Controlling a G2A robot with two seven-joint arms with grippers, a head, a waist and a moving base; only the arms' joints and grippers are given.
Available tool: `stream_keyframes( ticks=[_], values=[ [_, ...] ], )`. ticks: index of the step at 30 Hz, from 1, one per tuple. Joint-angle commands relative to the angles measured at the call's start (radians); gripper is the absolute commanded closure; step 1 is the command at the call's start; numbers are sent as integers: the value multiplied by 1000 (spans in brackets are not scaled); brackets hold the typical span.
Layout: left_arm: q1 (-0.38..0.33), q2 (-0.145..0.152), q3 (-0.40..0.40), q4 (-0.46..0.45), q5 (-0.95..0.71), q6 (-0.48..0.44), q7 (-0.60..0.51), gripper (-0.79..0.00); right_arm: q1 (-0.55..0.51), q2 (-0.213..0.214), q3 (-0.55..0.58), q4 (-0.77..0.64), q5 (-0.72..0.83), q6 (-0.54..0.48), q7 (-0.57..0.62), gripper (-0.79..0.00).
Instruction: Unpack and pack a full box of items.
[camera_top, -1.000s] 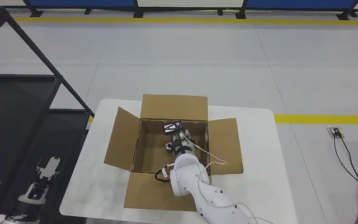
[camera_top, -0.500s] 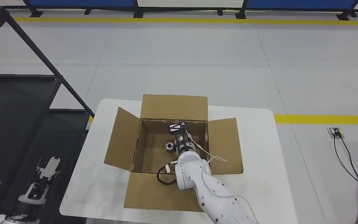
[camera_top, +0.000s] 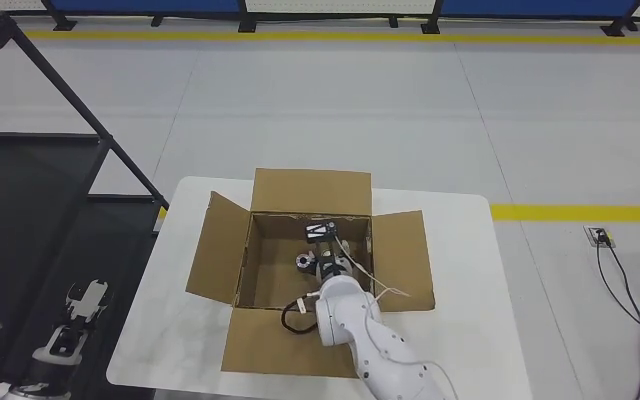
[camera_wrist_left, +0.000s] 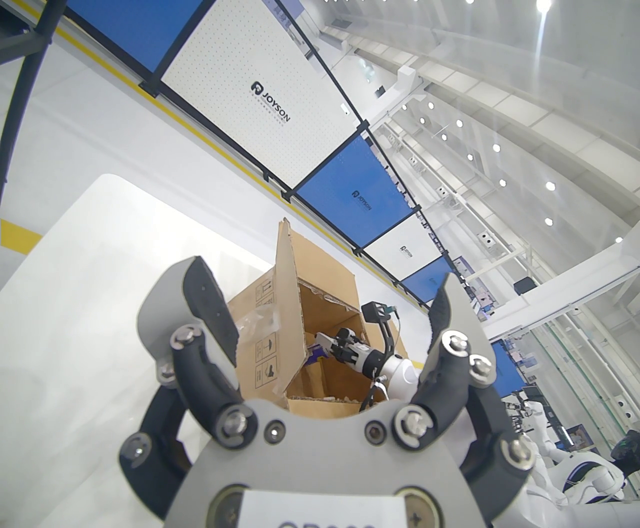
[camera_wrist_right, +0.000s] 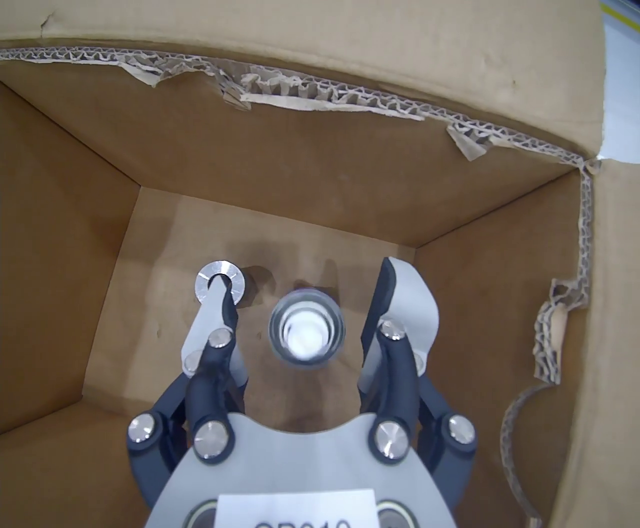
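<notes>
An open cardboard box (camera_top: 310, 190) stands on the white table (camera_top: 455, 250). My right gripper (camera_wrist_right: 310, 277) is down inside the box (camera_wrist_right: 325, 165), open, with its fingers on either side of an upright clear bottle (camera_wrist_right: 306, 330) seen from above; they are not closed on it. A round silver cap or can (camera_wrist_right: 220, 280) stands beside it, partly behind one finger. In the top view the right gripper (camera_top: 326, 258) is near the box's right wall, with the silver item (camera_top: 301, 263) to its left. My left gripper (camera_wrist_left: 322, 272) is open and empty, off the table's left side (camera_top: 85, 298).
The box's four flaps are folded outward, and the torn rim edges (camera_wrist_right: 350, 97) stand close above the right gripper. A black frame (camera_top: 110, 150) and a dark surface lie left of the table. A thin white cable (camera_top: 385, 290) trails over the right flap.
The right arm has shifted a little to the right inside the box and moved down. The left arm has not moved.
</notes>
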Motion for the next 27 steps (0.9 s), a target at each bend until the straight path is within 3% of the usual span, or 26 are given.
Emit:
stream_keyframes(
  ticks=[1, 9, 16, 21, 27],
  values=[
    [0, 0, 0, 0, 0, 0, 0, -785, -21, 1, 6, -38, -2, -3, -16, -785],
    [-13, 1, 2, -2, 42, 8, 9, -785, -215, 27, 92, -362, 27, -95, -90, -785],
    [-102, 11, 113, -18, 216, 55, -43, -785, -401, 58, 230, -622, 149, -266, -115, -785],
    [-179, 14, 242, 1, 385, 86, -23, -785, -468, 78, 363, -679, 300, -394, -73, -785],
    [-227, 14, 332, 23, 464, 143, -25, -785, -468, 78, 363, -679, 300, -394, -73, -785]
  ],
)
